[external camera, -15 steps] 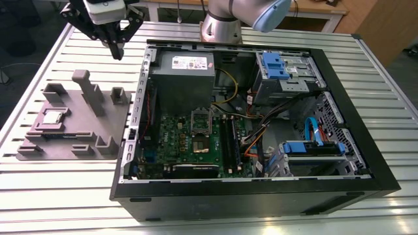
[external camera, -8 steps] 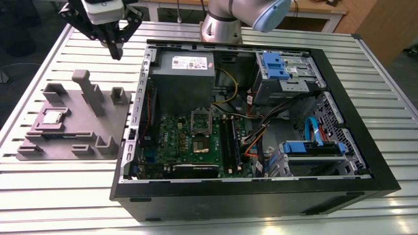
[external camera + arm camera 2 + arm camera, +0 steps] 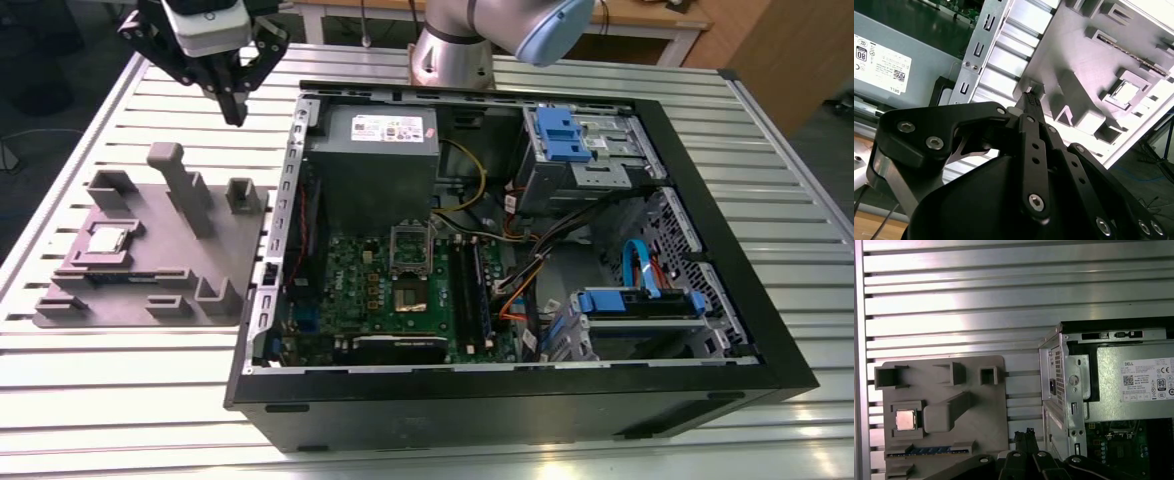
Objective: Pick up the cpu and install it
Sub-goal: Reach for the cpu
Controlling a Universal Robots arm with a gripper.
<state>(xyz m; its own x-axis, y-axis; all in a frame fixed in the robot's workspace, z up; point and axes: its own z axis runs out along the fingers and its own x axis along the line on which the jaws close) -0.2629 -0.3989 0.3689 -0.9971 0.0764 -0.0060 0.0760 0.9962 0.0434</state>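
The gripper (image 3: 1024, 436) hangs empty above the counter (image 3: 134, 400), fingertips pressed together, just off the tray (image 3: 991, 410) edge nearest the case (image 3: 507, 410). The cpu (image 3: 905, 420) lies flat in a square recess towards the tray's far side, well apart from the gripper.

The step in hand looks like the reach for the cpu. To do it well, I judge the fingers should spread before any descent, centre over the chip, line up with two opposite edges and come straight down, clear of the tall post (image 3: 183, 190) beside the recess. The chip should be gripped by its rim and kept level.

Count: one gripper, one tray, one cpu, one memory stick (image 3: 929, 450) in the tray, one case, one socket (image 3: 407, 243).
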